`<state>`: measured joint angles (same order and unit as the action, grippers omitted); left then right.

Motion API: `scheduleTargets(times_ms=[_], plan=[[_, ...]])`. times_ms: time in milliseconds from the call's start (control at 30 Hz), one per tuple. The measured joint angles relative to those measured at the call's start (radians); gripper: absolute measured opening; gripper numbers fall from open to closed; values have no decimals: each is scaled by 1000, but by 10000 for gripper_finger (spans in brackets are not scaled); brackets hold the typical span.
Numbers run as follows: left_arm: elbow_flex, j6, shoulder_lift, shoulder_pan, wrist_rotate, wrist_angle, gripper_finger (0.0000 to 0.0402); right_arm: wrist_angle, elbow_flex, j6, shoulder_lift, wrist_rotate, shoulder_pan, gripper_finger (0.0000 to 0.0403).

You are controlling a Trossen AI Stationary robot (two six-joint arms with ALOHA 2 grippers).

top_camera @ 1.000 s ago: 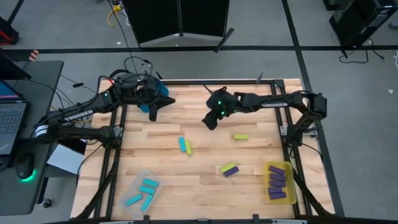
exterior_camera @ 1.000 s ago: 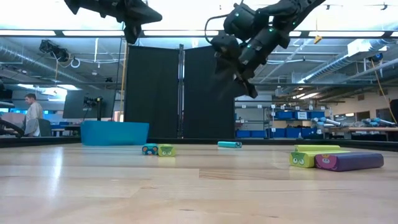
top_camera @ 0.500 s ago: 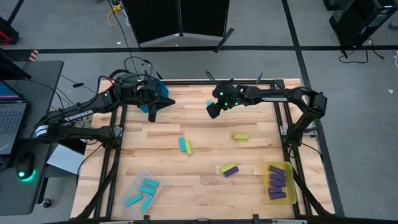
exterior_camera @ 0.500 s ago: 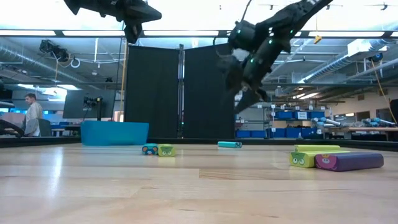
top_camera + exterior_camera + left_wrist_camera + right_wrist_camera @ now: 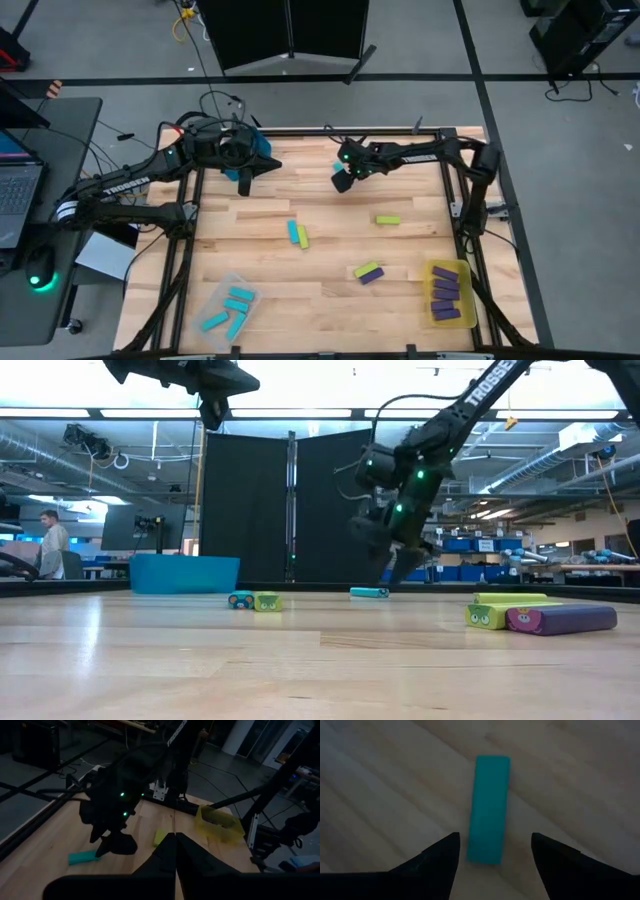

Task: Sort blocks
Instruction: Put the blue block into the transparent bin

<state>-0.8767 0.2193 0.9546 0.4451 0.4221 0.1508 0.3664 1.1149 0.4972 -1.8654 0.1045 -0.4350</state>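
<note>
Overhead view is evenly lit, soft shadows only under the arms on the table [image 5: 320,210]. Table-level shot glares white from ceiling lights [image 5: 300,412], the near wood blurred. Both wrist pictures run dim and murky; the cyan block [image 5: 489,809] looks soft-edged between dark silhouettes.

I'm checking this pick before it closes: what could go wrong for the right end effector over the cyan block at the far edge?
The right end effector is open with the cyan block lying lengthwise between its fingers, slightly off to one side. Closing could nudge or twist it instead of gripping it. The block also sits close to the table's far rail, so a push might slide it against the frame.
</note>
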Motion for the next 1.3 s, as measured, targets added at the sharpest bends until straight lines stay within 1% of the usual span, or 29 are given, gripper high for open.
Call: scheduleTargets(times_ms=[133,233,333,433,467,567,700,800,867,933,1000,1067,1167,1300], plan=[[0,6,0,0,0,0,14,-15,1,-23,-49,-40,-7,254],[0,28,0,0,0,0,14,-17,5,-22,-72,-44,-7,238],[0,58,0,0,-1,2,14,-15,5,-25,-72,-43,-7,194],[0,115,0,0,-12,4,14,-13,2,-47,-50,-49,-7,122],[0,144,0,0,-22,4,14,-14,0,-60,-40,-63,-6,109],[0,263,8,0,-47,5,14,-15,-3,-135,12,-99,3,112],[-1,480,58,0,-48,24,13,-23,19,-239,107,-115,32,112],[-1,603,125,0,0,58,12,-15,58,-311,164,-112,75,112],[-1,657,179,0,25,59,15,-15,96,-362,194,-89,109,112],[-1,681,225,0,67,25,26,-9,127,-402,212,-67,138,112],[-1,705,260,0,98,-43,43,1,148,-420,219,-49,159,112],[-1,731,282,0,105,-111,66,8,167,-423,223,-45,177,112],[-1,765,295,0,96,-182,107,40,194,-442,226,-28,204,112],[-1,786,295,6,61,-158,161,56,202,-468,225,4,238,112]])
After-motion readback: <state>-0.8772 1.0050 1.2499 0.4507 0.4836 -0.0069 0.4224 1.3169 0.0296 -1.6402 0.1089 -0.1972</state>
